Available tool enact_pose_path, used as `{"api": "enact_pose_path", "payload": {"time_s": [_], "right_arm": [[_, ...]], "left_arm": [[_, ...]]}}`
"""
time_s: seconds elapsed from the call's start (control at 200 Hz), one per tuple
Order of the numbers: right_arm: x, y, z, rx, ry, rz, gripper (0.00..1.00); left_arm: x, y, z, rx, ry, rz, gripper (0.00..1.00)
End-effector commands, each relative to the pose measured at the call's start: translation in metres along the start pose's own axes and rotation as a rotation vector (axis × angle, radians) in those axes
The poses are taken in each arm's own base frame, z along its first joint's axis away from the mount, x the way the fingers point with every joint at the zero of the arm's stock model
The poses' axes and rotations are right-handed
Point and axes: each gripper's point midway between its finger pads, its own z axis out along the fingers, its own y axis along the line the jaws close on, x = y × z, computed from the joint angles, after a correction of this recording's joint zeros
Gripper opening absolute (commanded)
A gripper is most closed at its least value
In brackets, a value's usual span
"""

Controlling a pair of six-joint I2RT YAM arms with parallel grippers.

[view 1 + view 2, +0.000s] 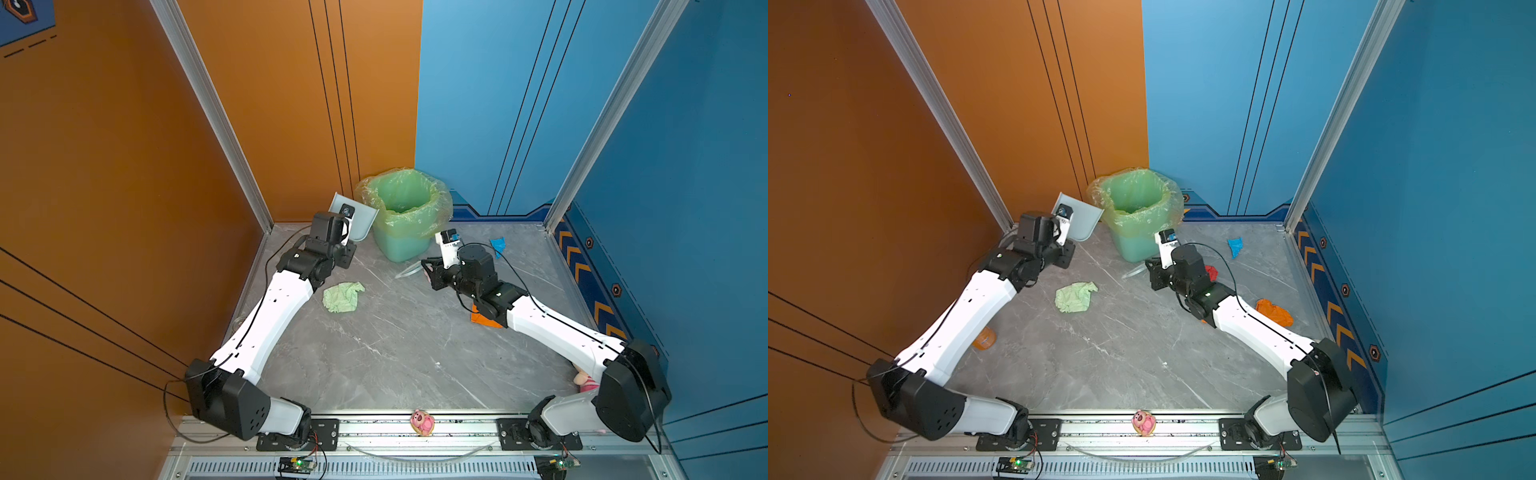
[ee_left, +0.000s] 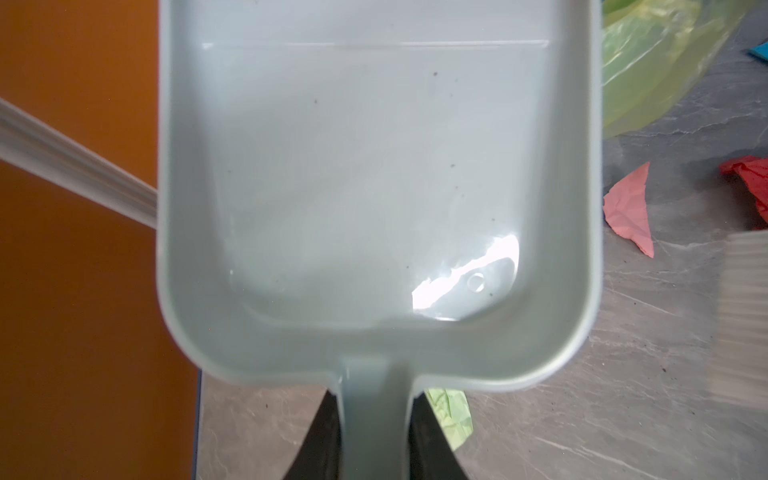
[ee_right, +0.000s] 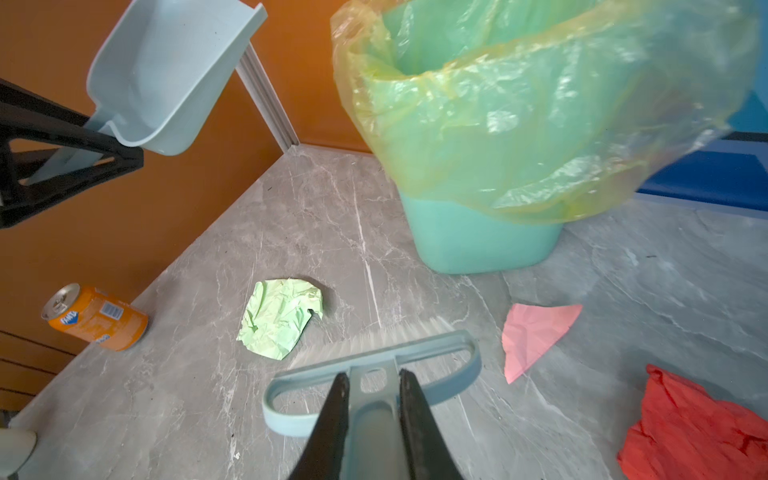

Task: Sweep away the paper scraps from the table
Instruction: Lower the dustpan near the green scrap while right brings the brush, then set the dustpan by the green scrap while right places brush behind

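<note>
The light green scrap [image 3: 280, 318] lies on the table [image 3: 187, 395] just off the brush [image 3: 436, 345] bristles, toward the left arm; the pink scrap [image 3: 536, 332] sits on the bristles' other side. Nearer is the left gripper; the right is clamped on the brush handle. The left gripper [image 2: 374, 401] clamps the dustpan [image 2: 365, 166] handle, pan raised beside the bin [image 3: 478, 245]. Open table around green — pan likely needs lowering first.

Bright, even light from above fills both top views; only faint, soft shadows lie on the table [image 1: 374, 353]. In the left wrist view a white glare patch burns out one corner of the dustpan [image 2: 374, 187], and the brush [image 2: 744, 316] at the frame edge is blurred. In the right wrist view the bag [image 3: 540, 116] glints and the wide lens stretches shapes near the edges.
</note>
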Motion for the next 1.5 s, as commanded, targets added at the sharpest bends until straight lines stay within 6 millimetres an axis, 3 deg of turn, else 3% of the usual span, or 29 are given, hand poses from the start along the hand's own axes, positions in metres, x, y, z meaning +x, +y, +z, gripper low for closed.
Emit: {"api": "enact_pose_path", "payload": {"time_s": [0.0,0.05,0.07,0.14,0.33,0.536,0.556,0.691,0.936,1.156,1.181,1.337,1.492], "right_arm": [[-0.02,0.018,0.018,-0.026,-0.096,-0.075,0.0],[-0.022,0.024,0.028,-0.046,-0.12,-0.087,0.0],[-0.018,0.04,0.031,-0.079,-0.123,-0.099,0.0],[-0.011,0.059,0.047,-0.13,-0.14,-0.138,0.0],[0.018,0.108,0.094,-0.24,-0.118,-0.22,0.0],[0.036,0.135,0.138,-0.323,-0.148,-0.177,0.0],[0.051,0.133,0.148,-0.324,-0.119,-0.175,0.0],[0.075,0.138,0.171,-0.334,-0.073,-0.177,0.0],[0.121,0.116,0.169,-0.283,0.039,-0.206,0.0],[0.144,0.063,0.142,-0.141,0.104,-0.229,0.0],[0.133,0.059,0.134,-0.129,0.085,-0.227,0.0],[0.131,0.019,0.106,-0.026,0.107,-0.233,0.0],[0.12,-0.014,0.08,0.075,0.126,-0.26,0.0]], "left_arm": [[0.038,0.001,-0.005,0.022,0.094,-0.147,0.0],[0.053,0.005,-0.006,0.016,0.127,-0.183,0.0],[0.058,0.006,-0.007,0.015,0.14,-0.196,0.0],[0.074,0.011,-0.01,0.024,0.177,-0.248,0.0],[0.104,0.019,-0.018,0.055,0.221,-0.368,0.0],[0.122,0.026,-0.018,0.037,0.271,-0.401,0.0],[0.123,0.027,-0.017,0.034,0.277,-0.408,0.0],[0.128,0.023,-0.009,0.064,0.312,-0.427,0.0],[0.136,0.016,0.002,0.093,0.359,-0.443,0.0],[0.139,0.009,0.007,0.112,0.38,-0.436,0.0],[0.14,0.008,0.008,0.113,0.382,-0.429,0.0],[0.138,-0.003,0.011,0.114,0.381,-0.364,0.0],[0.14,-0.03,0.019,0.161,0.411,-0.282,0.0]]}}
